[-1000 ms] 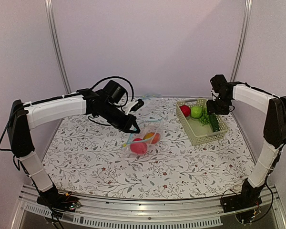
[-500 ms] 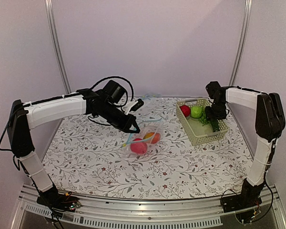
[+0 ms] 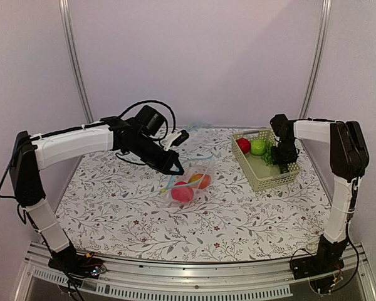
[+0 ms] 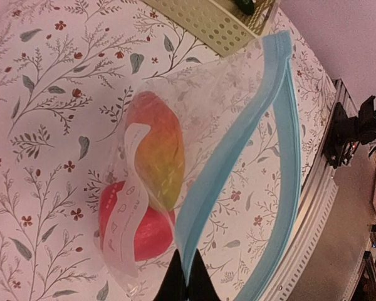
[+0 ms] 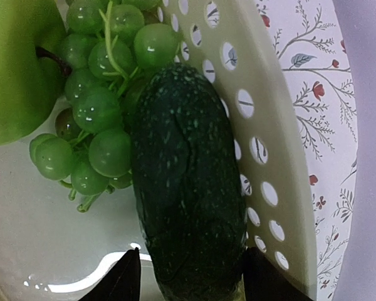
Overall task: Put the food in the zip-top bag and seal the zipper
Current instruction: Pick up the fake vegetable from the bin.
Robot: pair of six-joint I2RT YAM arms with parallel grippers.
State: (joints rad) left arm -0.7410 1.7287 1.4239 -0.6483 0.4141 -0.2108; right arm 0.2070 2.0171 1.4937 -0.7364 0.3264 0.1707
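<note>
The cucumber (image 5: 188, 182) lies in the basket (image 3: 258, 179) at the table's (image 3: 113, 219) far right corner, flat along one perforated wall. The grapes (image 5: 100, 106) touch its other side, and the apple (image 5: 19, 69) sits beyond them. It looks dark green, speckled and blunt-ended.

The right gripper (image 5: 194, 276) has a finger on either side of the cucumber's end, close against it; we cannot tell whether they clamp it. We judge this to be the pick-up step. Next we need a firm hold and a lift clear of the grapes.

Near the table's middle, the bag (image 3: 191, 182) holds the red fruit (image 4: 144, 229) and the orange piece (image 4: 156, 150). Its blue zipper (image 4: 282, 125) gapes, with one lip pinched in the closed left gripper (image 4: 187, 282).
</note>
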